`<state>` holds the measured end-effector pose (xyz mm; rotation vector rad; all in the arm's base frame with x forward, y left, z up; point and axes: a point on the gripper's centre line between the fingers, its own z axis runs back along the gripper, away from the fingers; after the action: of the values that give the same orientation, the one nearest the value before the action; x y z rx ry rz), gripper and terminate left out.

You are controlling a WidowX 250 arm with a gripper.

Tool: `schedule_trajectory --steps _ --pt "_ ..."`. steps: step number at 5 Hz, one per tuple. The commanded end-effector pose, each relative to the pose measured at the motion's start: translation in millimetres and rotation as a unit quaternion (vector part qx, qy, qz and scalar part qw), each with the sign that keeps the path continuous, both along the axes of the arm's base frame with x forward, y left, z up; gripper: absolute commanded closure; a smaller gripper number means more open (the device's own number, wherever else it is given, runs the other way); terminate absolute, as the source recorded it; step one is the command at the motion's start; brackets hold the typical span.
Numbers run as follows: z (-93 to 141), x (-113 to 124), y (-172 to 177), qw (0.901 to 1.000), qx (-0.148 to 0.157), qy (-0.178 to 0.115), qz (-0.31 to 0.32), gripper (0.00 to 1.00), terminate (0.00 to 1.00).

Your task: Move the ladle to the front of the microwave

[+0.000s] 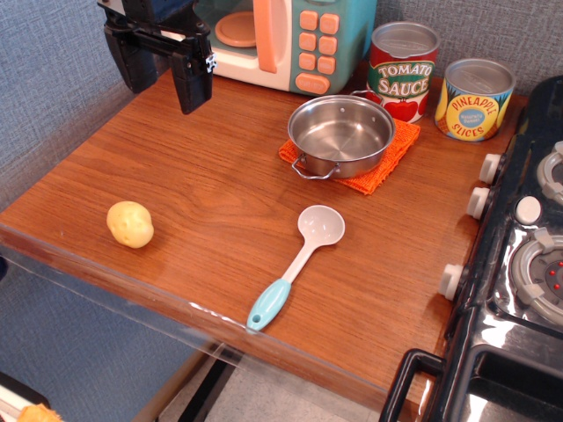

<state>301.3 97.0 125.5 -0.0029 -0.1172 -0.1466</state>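
Ladle (296, 265) flat on the wooden bench (202, 193), near the front edge. White bowl faces up and points toward the back right; light blue handle points front left, its tip close to the bench edge. Nothing touches it.

Microwave (286, 40) at the back, door handle salmon-orange, orange buttons to its right, orange plate visible inside.

Gripper (161, 63) hangs at the back left, just in front of the microwave's left side and well apart from the ladle. Black fingers (193, 77) spread, empty, pointing down; the tips are well above the bench.

Steel pot (341, 134) sits on an orange mat (384, 165) between microwave and ladle. Tomato sauce can (402, 70) and pineapple slices can (475, 98) behind it on the right. Potato (130, 223) at the left front. Black stove (519, 264) along the right.
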Motion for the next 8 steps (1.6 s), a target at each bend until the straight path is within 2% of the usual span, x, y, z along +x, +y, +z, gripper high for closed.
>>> schedule_trajectory --steps 1,2,3,4,5,6,7,8 --pt "0 0 0 1.0000 0.000 0.000 0.000 0.00 0.00" --pt "-6 -15 -34 0.9989 -0.011 -0.009 -0.044 0.00 0.00" --pt "-19 -35 -68 0.9961 -0.016 -0.005 -0.087 0.00 0.00" --pt "-46 -56 -105 0.9939 -0.013 0.009 -0.109 0.00 0.00" --pt "-73 -69 -126 0.9928 -0.016 0.033 -0.114 0.00 0.00" --pt "-98 -77 -136 0.9935 -0.007 0.054 -0.100 0.00 0.00" --pt "-115 -80 -139 0.9958 0.007 0.059 -0.070 0.00 0.00" --pt "-123 -76 -142 0.9984 0.020 0.046 -0.026 0.00 0.00"
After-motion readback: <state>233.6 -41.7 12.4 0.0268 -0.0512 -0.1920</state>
